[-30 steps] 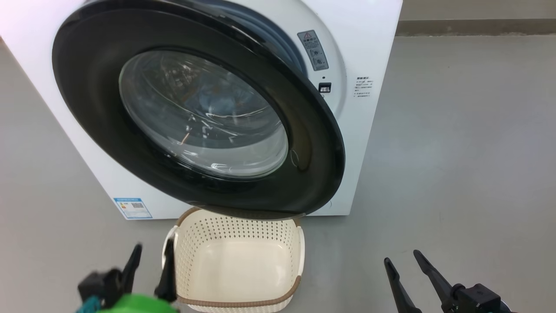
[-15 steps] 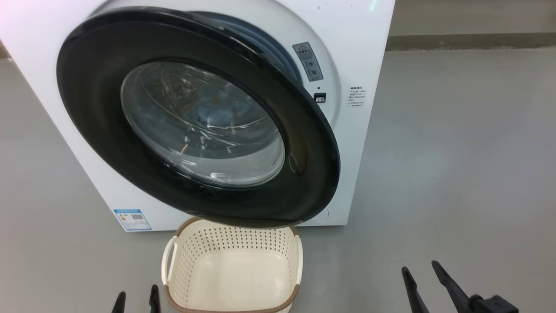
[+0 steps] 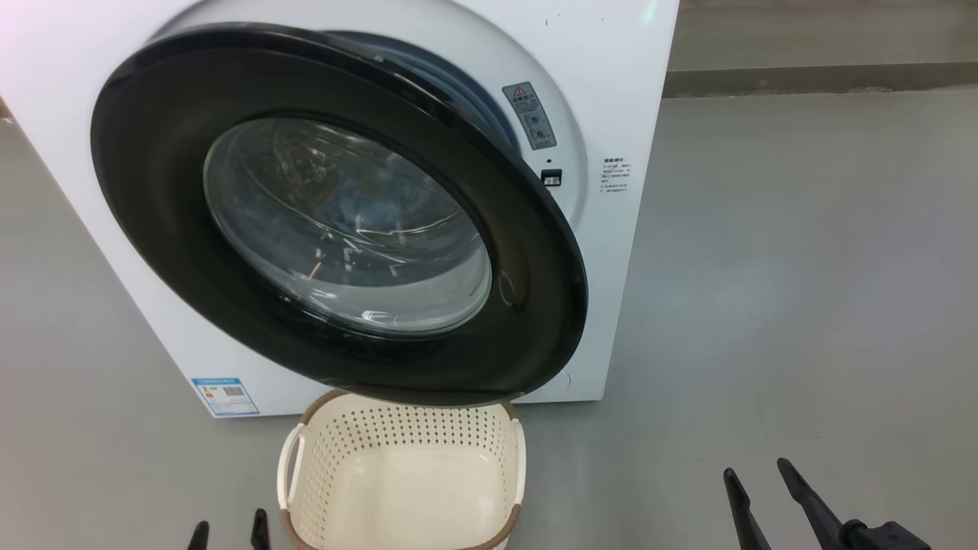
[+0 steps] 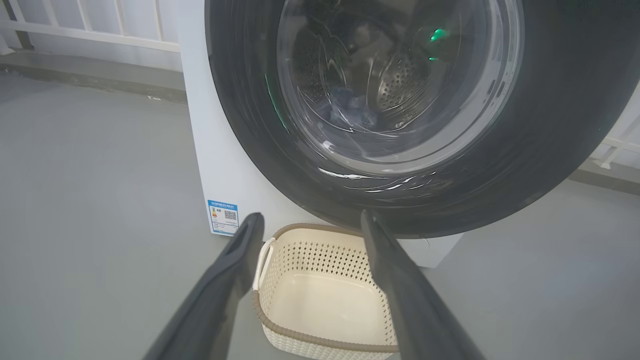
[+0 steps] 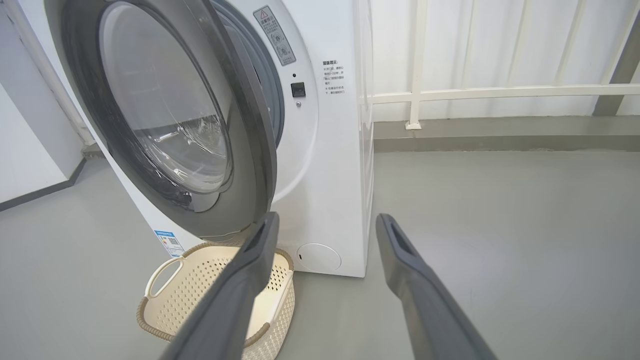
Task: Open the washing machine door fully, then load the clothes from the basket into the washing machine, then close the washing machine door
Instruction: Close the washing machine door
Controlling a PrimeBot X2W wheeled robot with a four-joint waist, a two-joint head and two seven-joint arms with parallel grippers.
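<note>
At the lower left, the left end effector [image 3: 229,533] hangs released, fingers spread, just beside the basket [image 3: 401,428], whose bare cream bottom shows. The basket sits on the grey floor [image 3: 802,267] right before the washing machine [image 3: 626,92]. Above it the washing machine door [image 3: 153,191] stands ajar, bluish clothes [image 4: 350,107] dim behind its glass. Far right, the right end effector [image 3: 756,470] is released too, grasping nothing.
</note>
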